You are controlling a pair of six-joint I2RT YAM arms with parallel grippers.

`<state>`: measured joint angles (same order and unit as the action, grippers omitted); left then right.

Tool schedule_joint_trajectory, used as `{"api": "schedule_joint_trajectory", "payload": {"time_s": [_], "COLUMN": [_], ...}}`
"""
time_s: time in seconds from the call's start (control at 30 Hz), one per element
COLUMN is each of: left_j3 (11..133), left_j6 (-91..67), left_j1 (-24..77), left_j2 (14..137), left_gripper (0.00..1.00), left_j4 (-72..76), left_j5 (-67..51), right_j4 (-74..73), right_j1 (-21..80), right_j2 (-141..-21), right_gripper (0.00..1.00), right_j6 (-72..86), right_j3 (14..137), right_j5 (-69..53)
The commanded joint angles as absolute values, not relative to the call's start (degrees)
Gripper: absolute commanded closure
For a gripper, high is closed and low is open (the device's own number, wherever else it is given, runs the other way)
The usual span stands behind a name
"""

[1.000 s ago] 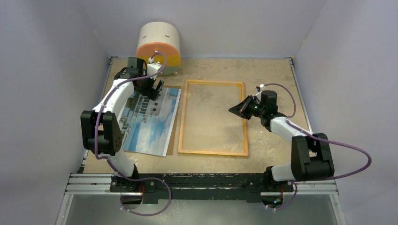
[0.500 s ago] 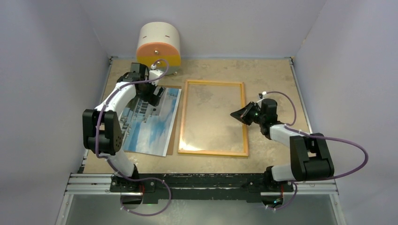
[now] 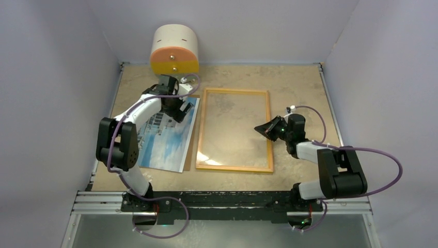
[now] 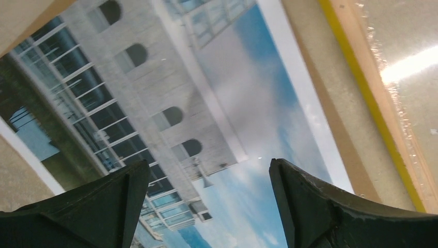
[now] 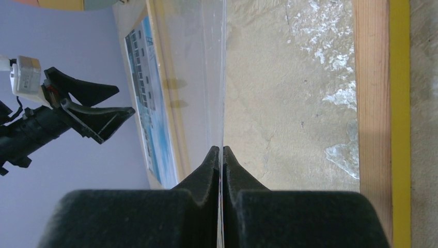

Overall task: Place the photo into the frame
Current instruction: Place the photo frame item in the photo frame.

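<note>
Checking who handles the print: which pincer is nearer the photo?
Left. The left pincer hovers open over the far end of the photo; the right pincer is across the frame, at its right rail.

no readable text, labels or numbers

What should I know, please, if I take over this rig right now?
Left gripper: open, holding nothing, above the far end of the photo.
Right gripper: shut on a thin clear pane by the right rail of the frame.
The photo lies picture up on the table, left of the frame.
Done: nothing is in the frame yet.
Left: pick up the photo and lay it in the frame.
</note>
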<state>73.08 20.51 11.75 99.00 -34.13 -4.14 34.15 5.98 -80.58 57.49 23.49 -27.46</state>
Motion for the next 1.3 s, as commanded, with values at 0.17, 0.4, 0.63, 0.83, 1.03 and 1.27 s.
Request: {"api": "schedule_joint_trajectory", "payload": {"time_s": [0.17,0.4,0.63,0.83,1.03,1.27], "left_j3": [71.26,69.46,70.05,70.18,70.34,70.96], "left_j6": [19.17,18.68,18.77,19.12,19.41,19.77], "left_j1": [17.22,20.67,22.26,22.49,22.84,23.42], "left_j2": [102.15,102.66,104.7,105.78,106.23,107.57], "left_gripper": [0.09,0.1,0.1,0.1,0.1,0.1], "left_j4": [-29.09,-24.84,-24.19,-23.84,-23.74,-23.99], "left_j5": [-0.28,3.47,3.85,4.13,4.11,2.89], "right_j4": [38.99,36.53,32.53,31.49,32.32,35.07], "right_j1": [5.71,5.65,5.15,4.95,4.92,4.87], "right_j2": [-81.77,-80.37,-80.58,-80.62,-81.34,-80.51], "right_gripper": [1.0,1.0,1.0,1.0,1.0,1.0], "right_j6": [58.5,57.1,54.19,53.46,52.51,50.96], "right_j3": [22.35,22.8,24.89,25.38,25.89,27.18], "right_j5": [-26.66,-26.29,-28.01,-29.01,-29.82,-32.05]}}
